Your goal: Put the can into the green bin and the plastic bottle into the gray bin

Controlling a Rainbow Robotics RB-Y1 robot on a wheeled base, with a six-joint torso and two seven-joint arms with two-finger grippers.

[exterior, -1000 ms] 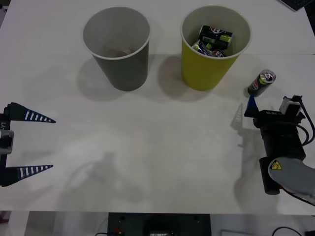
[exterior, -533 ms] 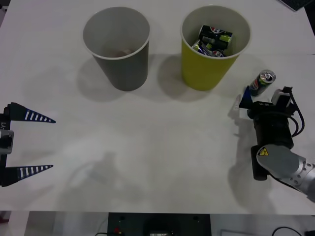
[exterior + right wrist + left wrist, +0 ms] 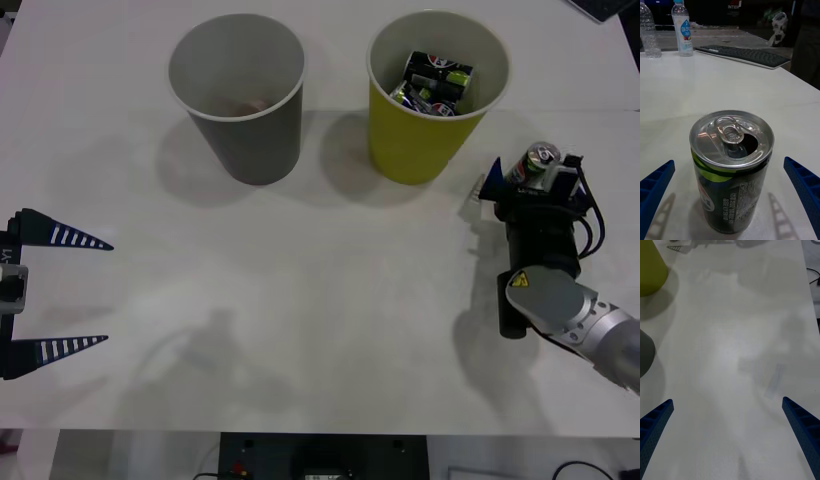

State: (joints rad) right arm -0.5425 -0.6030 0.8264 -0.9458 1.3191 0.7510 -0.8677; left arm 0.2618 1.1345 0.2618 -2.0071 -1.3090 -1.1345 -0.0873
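Can [image 3: 538,163] stands upright near the table's [image 3: 330,330] right edge, just right of the green bin [image 3: 437,95], with its silver top and pull tab facing up. The right gripper [image 3: 523,182] has its blue fingers spread wide, one on either side of the can; in the wrist view there is clear white table between each finger and the can [image 3: 732,168], so nothing is gripped yet. The step in hand looks to be the approach for a side grasp.

To do it well, I would bring the fingers a little farther forward so the pads reach the can's widest part, then centre the can between them before squeezing; if one finger touches first, so light a can could slide or tip. Gripping at mid-height, below the rim, should keep it steady. The squeeze should be gentle, since thin aluminium dents easily. After that a straight lift is needed, high enough to clear the green bin's rim, which stands well above the can.

The green bin already holds several similar cans. The gray bin [image 3: 240,95] stands to its left, both toward the far edge. The left gripper [image 3: 60,290] waits released at the table's left edge, near the front corner.
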